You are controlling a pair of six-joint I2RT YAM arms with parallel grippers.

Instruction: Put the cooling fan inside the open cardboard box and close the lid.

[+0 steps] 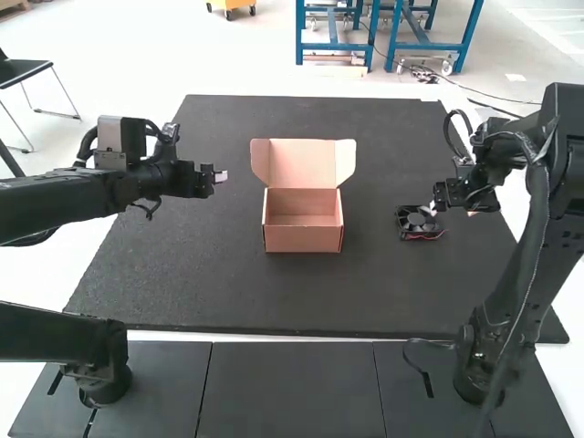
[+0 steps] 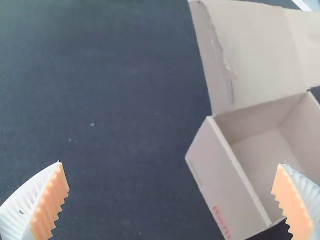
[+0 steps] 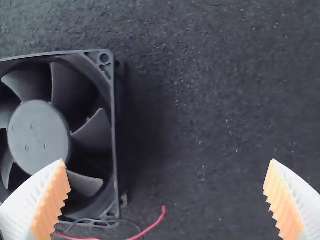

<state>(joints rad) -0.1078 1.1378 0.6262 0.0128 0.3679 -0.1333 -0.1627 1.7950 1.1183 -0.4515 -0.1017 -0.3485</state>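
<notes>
Surface: black mat (image 1: 182, 274) covering the table, one arm standing at each near corner.
Cardboard box (image 1: 303, 219): mid-mat, open, lid (image 1: 301, 164) standing upright along the far side.
Cooling fan (image 1: 420, 222): flat on the mat, right of the box and apart from it; thin red and black wires (image 3: 150, 225) trail from one corner.
Left gripper (image 2: 169, 170): fingers wide apart, nothing held, hovering over the mat just left of the box.
Right gripper (image 3: 166, 167): fingers wide apart, above the fan's outer edge; one finger (image 3: 42, 200) overlaps the frame, contact not discernible.
</notes>
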